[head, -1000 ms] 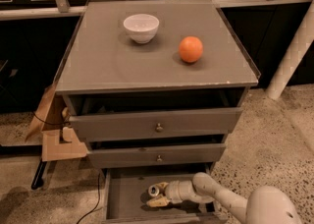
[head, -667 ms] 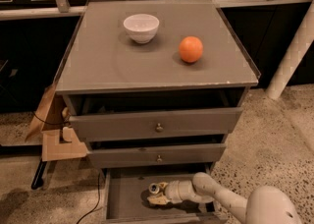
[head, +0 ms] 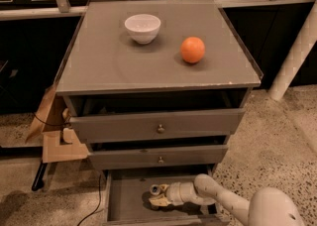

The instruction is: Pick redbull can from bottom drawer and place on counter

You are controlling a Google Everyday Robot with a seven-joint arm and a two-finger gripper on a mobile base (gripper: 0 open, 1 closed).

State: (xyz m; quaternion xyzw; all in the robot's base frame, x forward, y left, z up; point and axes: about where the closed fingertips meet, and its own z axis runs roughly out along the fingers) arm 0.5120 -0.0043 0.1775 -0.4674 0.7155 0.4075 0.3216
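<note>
The bottom drawer (head: 127,201) is pulled open at the foot of the grey cabinet. The redbull can (head: 155,189), small with a shiny silver top, stands upright on the drawer floor near the middle. My gripper (head: 158,198) reaches into the drawer from the right, its tip right against the can on the near side. The white arm (head: 218,199) runs back to the lower right. The counter (head: 109,64) is the flat grey top of the cabinet, well above the gripper.
A white bowl (head: 142,27) and an orange (head: 192,50) sit on the counter. Two knobbed drawers (head: 159,129) overhang the bottom drawer, slightly open. A cardboard box (head: 53,138) and a cable lie at the left; a white post (head: 296,54) stands at the right.
</note>
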